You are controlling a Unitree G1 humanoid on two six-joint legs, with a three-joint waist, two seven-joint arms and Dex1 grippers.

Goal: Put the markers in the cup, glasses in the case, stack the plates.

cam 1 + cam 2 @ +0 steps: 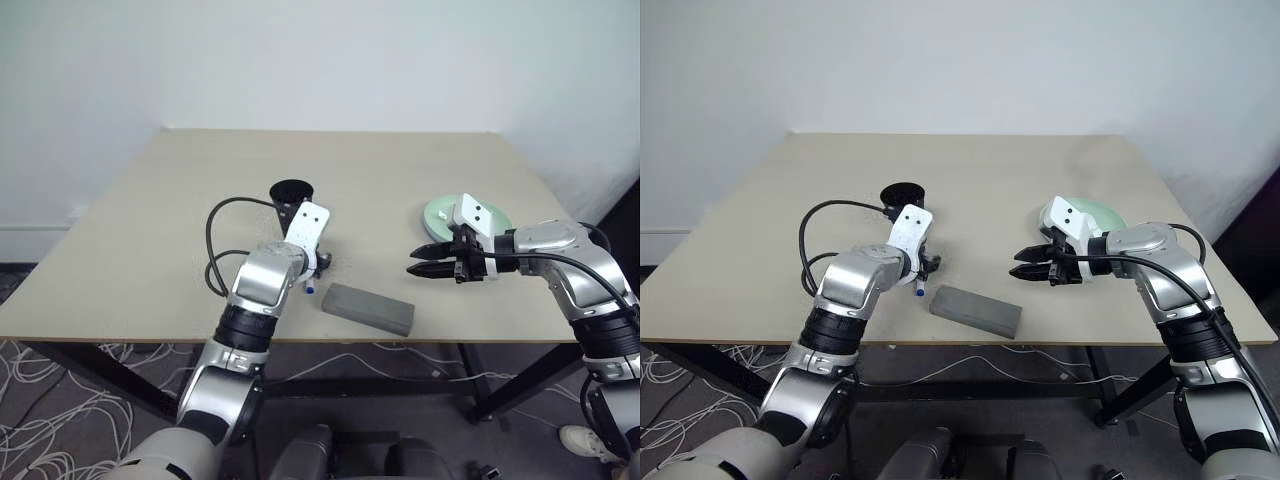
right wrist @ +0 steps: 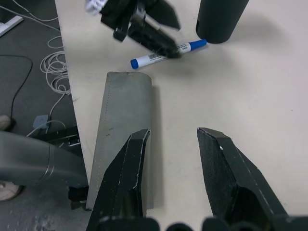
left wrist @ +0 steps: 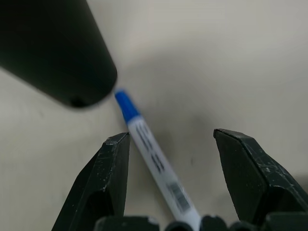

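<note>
The blue-capped marker (image 3: 153, 159) lies flat on the table beside the foot of the black cup (image 1: 291, 200). My left gripper (image 3: 171, 139) is open and pointed down, one finger on each side of the marker without closing on it. The right wrist view shows that same left gripper (image 2: 163, 45) low over the marker (image 2: 192, 46). The grey case (image 1: 368, 308) lies shut near the table's front edge. My right gripper (image 1: 413, 262) hangs open and empty just right of the case, pointing left. Behind its wrist lies a mint-green plate (image 1: 438, 212). The glasses are out of view.
The table's front edge (image 1: 300, 338) runs just in front of the case. Loose cables (image 1: 40, 420) lie on the floor under the table. A white wall stands behind the table's far edge.
</note>
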